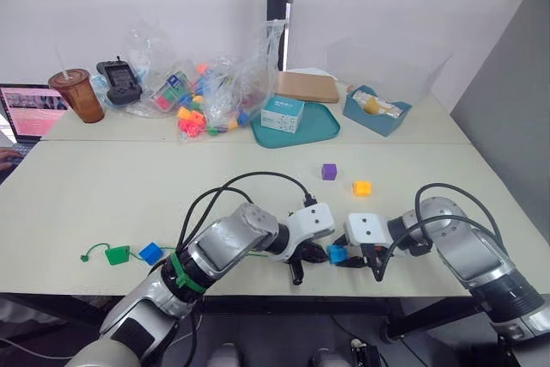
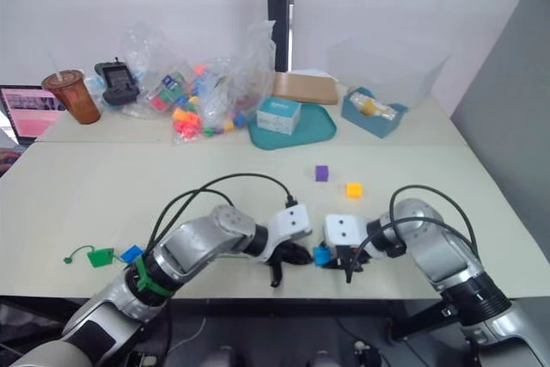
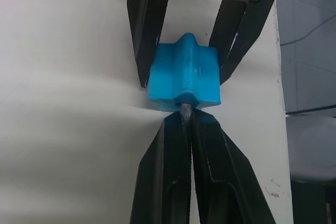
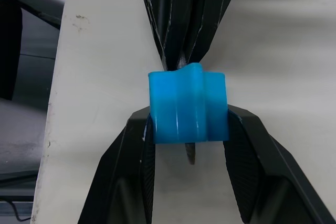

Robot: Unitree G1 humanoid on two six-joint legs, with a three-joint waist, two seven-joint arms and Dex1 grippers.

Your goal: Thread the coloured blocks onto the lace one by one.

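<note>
Blue block [image 4: 188, 109]: clamped between the fingers of the right pincer [image 1: 371, 260], near the front edge of the bench [image 1: 103, 212], hole facing the left pincer.
Lace tip [image 3: 185, 113]: pinched in the closed left pincer [image 1: 302, 262], its point already through the block's hole; in the right wrist view it pokes out below the block.
Threaded so far: green block [image 1: 117, 254] and second blue block [image 1: 150, 253], well to the left pincer's far side, by the tab end.
Waiting: purple block [image 1: 329, 171], orange block [image 1: 362, 187], beyond both pincers.
Doing it well: I judge keep tip and hole in line, push straight, hold the block steady.
</note>
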